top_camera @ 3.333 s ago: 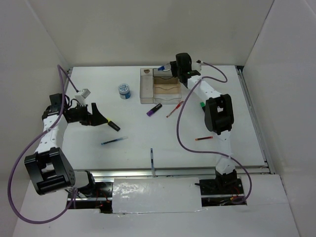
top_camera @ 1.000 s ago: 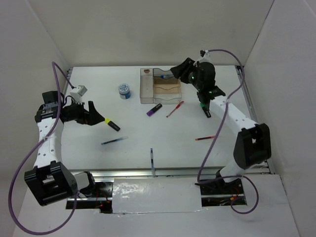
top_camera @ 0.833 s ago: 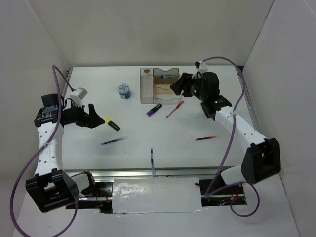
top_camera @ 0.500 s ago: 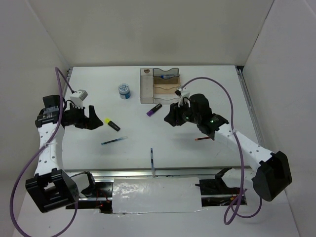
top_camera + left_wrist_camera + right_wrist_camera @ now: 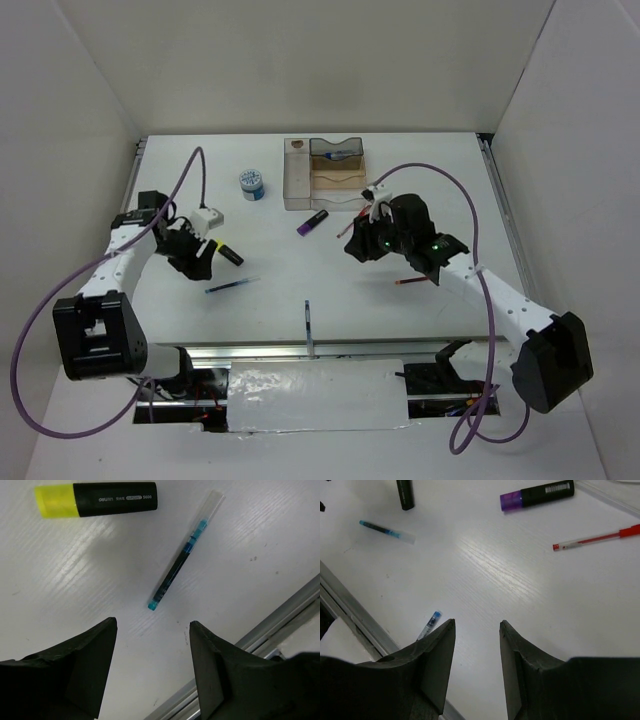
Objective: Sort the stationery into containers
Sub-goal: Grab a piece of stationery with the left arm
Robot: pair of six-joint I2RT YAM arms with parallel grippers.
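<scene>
The blue pen [image 5: 182, 555] lies diagonally on the surface near the yellow highlighter [image 5: 95, 499], tip toward the left gripper [image 5: 152, 625], which has swung in, jaws apart and empty like the right gripper's [image 5: 477, 624].

We see a white table [image 5: 280, 320] boxed in by plain white walls [image 5: 300, 60] on three sides. A metal rail [image 5: 250, 351] runs along its near edge. The light is even and soft.

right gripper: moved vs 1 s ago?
Yes. The right gripper was at the organiser's far right corner; it now hangs on the organiser's near side, closer to the arm bases, right of the purple highlighter.
</scene>
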